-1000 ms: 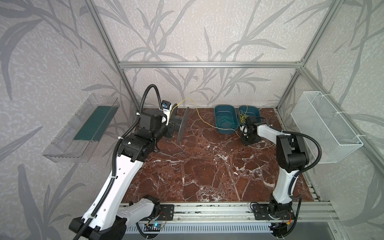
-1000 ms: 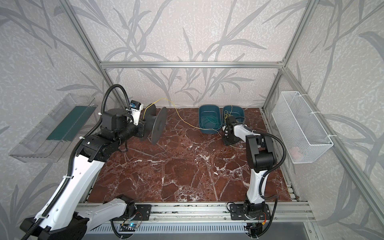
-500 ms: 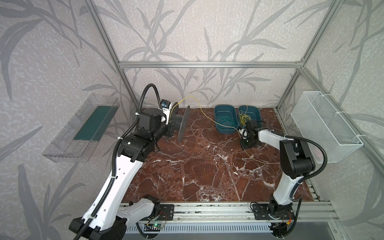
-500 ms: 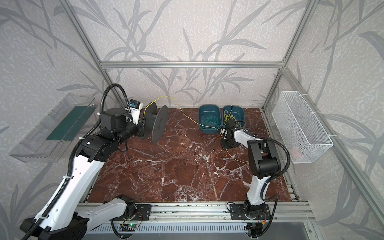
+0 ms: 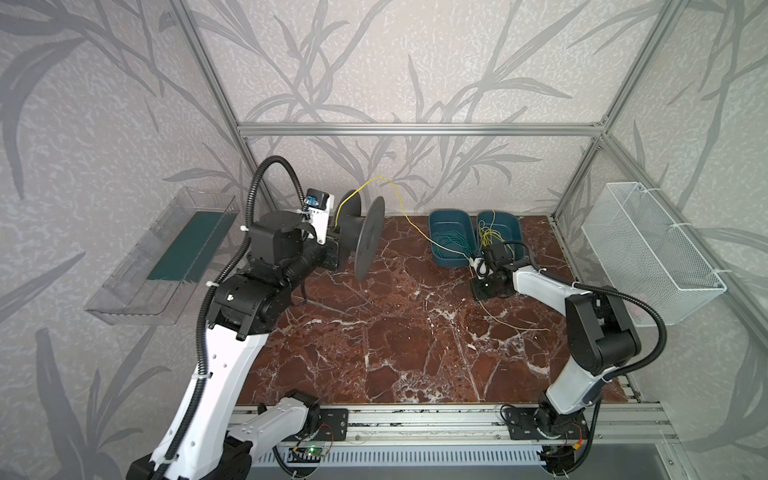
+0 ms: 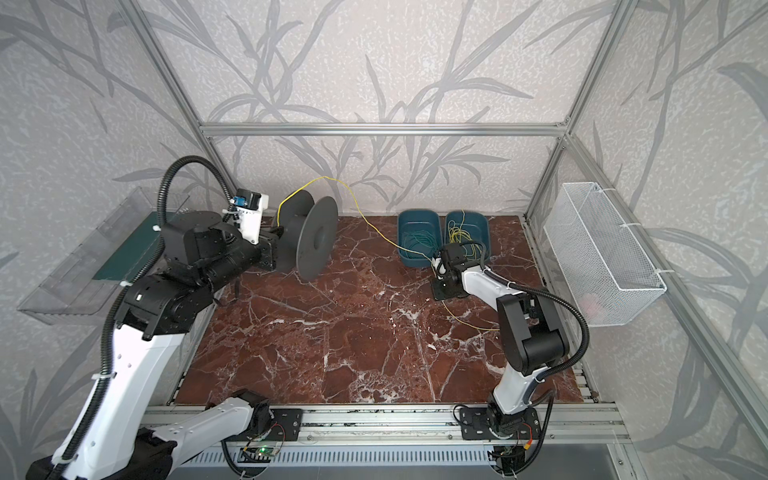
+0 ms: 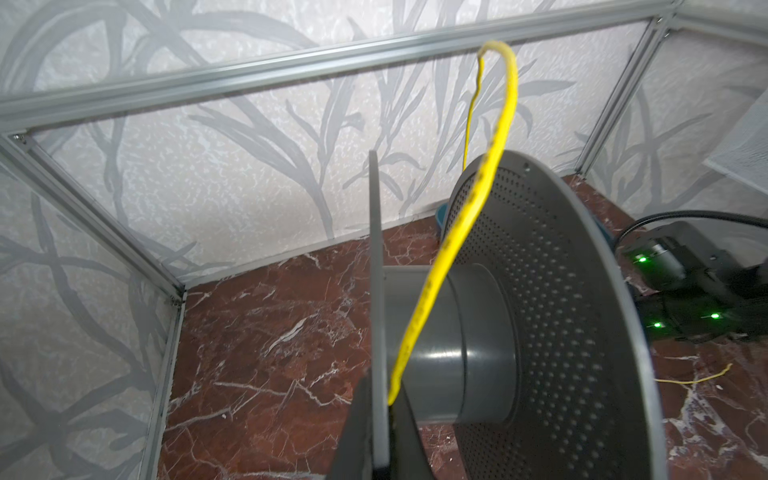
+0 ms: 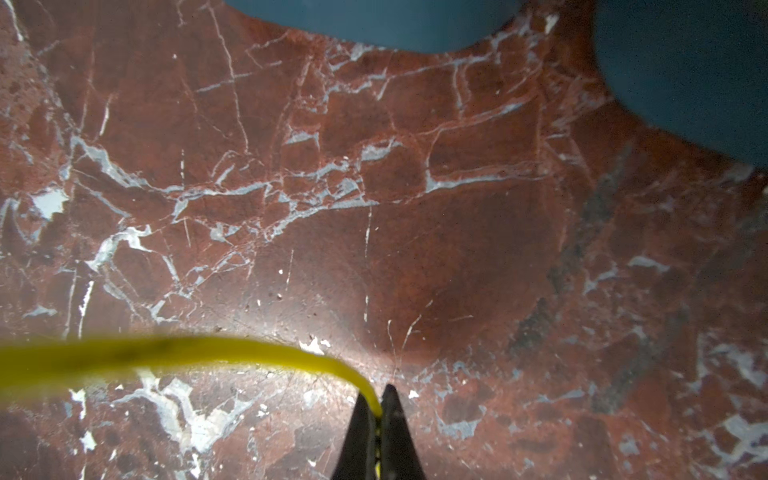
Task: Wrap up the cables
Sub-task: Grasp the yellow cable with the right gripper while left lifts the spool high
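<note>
Cable, thin and yellow: the yellow cable (image 5: 405,218) (image 6: 361,216) starts at the grey spool (image 5: 365,239) (image 6: 309,241). It climbs from the flange at the left gripper's fingers, loops over above the flanges, then slants down and away from the spool to the right gripper (image 8: 379,399). The spool's axis lies level, with both flanges upright on edge.

In the left wrist view the left gripper (image 7: 380,399) is clamped on the thin flange nearest it, one finger on each face. The cable's (image 7: 457,224) end meets that flange right at the fingers. Whether it is pinched there too cannot be told.

In the right wrist view the right gripper's jaws are pressed together on the cable (image 8: 166,353), which bends out sideways from their tips, just above the red marble surface (image 5: 395,332). Beyond this gripper, farther from the spool, a slack tail lies flat on the surface.

Two blue bins (image 5: 440,220) stand well apart from the spool, just past the right gripper. The bin nearer the spool holds green coils and the farther one a loose yellow tangle.
</note>
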You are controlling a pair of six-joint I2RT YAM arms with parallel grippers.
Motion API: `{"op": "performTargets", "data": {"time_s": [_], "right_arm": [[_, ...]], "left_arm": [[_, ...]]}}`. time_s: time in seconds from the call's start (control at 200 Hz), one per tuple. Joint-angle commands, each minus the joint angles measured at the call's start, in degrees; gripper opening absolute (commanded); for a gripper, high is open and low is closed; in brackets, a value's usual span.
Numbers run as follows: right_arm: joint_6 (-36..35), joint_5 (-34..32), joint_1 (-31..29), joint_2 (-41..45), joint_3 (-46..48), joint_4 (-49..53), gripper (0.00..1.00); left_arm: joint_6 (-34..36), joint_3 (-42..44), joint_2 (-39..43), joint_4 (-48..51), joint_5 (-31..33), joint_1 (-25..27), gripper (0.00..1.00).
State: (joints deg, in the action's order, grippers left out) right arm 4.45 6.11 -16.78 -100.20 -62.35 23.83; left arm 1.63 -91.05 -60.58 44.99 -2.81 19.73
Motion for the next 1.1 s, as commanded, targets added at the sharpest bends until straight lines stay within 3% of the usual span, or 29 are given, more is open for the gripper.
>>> {"op": "performTargets", "data": {"time_s": [0.0,0.325,0.63,0.735,0.825,1.094], "right_arm": [[1.0,-0.4,0.0,-1.9,-2.5,1.2,0.00],[0.3,0.2,-5.0,-4.6,-5.3,2.1,0.00],[0.5,0.0,-8.3,-7.4,-6.4,1.6,0.00],[1.4,2.1,-9.1,-7.1,-6.4,1.2,0.00],[2.0,2.2,-13.5,-6.6,-5.1,0.2,0.00],[2.8,-2.7,-25.1,-4.0,-4.3,-0.6,0.00]], "left_arm": [[-0.4,-4.8,0.9,-0.4,-3.1,-0.2,0.00],[-3.2,-19.8,-7.9,0.7,-4.6,-1.0,0.00],[-6.6,-28.9,-14.5,1.1,-13.2,-3.7,0.00],[-7.8,-29.2,-15.0,-0.3,-9.5,-4.2,0.00],[-9.5,-28.9,-15.8,-3.6,-5.6,-4.6,0.00],[-13.0,-26.6,-19.6,-14.2,8.2,-5.3,0.00]]}}
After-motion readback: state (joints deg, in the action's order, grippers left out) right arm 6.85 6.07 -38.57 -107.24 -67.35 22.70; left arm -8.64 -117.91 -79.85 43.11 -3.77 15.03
